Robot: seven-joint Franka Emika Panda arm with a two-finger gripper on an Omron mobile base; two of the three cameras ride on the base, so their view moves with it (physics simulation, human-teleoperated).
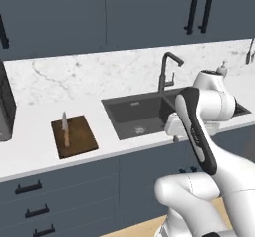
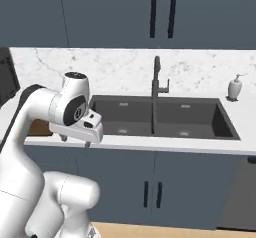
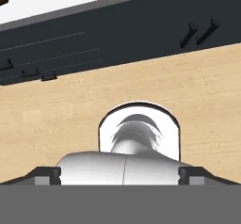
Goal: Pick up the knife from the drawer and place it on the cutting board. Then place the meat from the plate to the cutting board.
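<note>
In the left base view, the knife [image 1: 64, 129] lies on the cutting board [image 1: 74, 136] at the left of the frame, on the white counter [image 1: 30, 146]. Its long axis runs nearly up and down the picture, grey blade toward the backsplash, tan handle toward the counter's front edge. The board's long side runs the same way. The gripper [image 1: 191, 131] hangs at centre right, over the front edge of the dark sink [image 1: 139, 114], mostly hidden behind the arm's own link, so its jaws cannot be read here.

In the right base view, the gripper [image 2: 75, 140] sits at the left of the frame, pointing down just in front of the counter edge, its two short fingertips [image 2: 63, 138] spread wide apart with nothing between them. A brown sliver of the cutting board [image 2: 39, 128] peeks from behind the arm. This view also shows the faucet [image 2: 156, 82] at centre and a soap dispenser [image 2: 235, 88] at right.

In the hand view, the fingertips [image 3: 44, 175] stand at the far bottom corners, fully apart and empty, above pale floor [image 3: 61, 110] and dark cabinet fronts [image 3: 117, 35].
</note>
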